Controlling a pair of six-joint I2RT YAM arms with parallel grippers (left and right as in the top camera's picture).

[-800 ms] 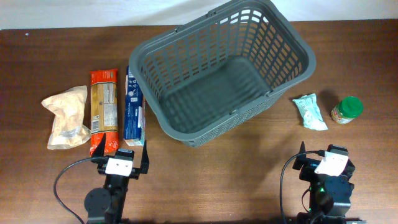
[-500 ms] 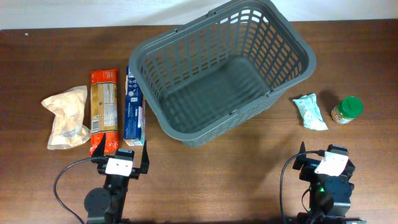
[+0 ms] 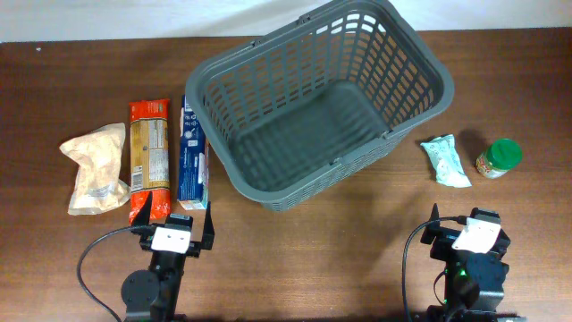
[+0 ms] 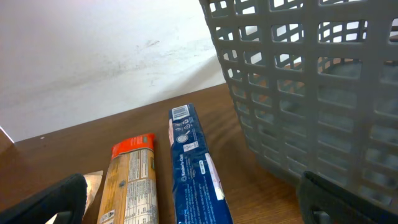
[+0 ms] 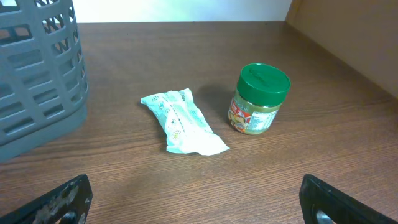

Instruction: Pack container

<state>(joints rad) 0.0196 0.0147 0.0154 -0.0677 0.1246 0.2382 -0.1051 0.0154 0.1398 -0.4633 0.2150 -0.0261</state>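
Nothing has moved since the earlier pictures. Left gripper (image 3: 174, 222) stands with its fingers spread wide and empty, and the right gripper (image 5: 200, 208) is the same. The container (image 3: 393, 72), a dark grey basket, is ahead of the left gripper toward its right, and ahead-left of the right one.

Just ahead of the left gripper lie a blue box (image 4: 189, 168) with a barcode on its far end and an orange packet (image 4: 130, 180); their print is too small to read. Ahead of the right gripper lie a pale green packet (image 5: 181, 121) and a green-lidded jar (image 5: 260, 99), whose label is not readable.
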